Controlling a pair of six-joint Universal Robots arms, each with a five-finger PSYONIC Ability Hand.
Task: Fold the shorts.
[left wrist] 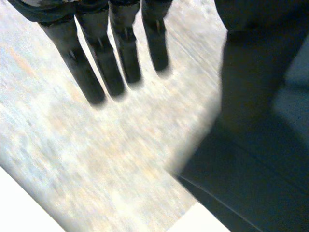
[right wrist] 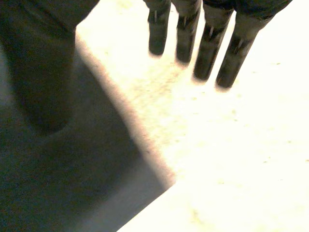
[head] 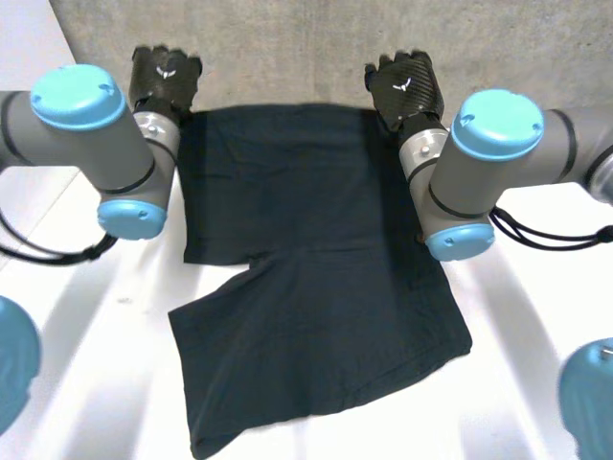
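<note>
Left hand (head: 165, 77) and right hand (head: 405, 84): fingers straight, holding up far corners of dark fabric shorts (head: 306, 287).

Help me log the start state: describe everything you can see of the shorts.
The shorts are dark, soft-looking cloth, spread out with the far end held up above the white table. A notch in the left edge parts two sections. The left hand and right hand sit at its far corners, both gripping the cloth, with fingers reaching past its edge.

left arm (head: 96, 144) and right arm (head: 488, 163) each hide a shorts (head: 306, 287) side edge.
</note>
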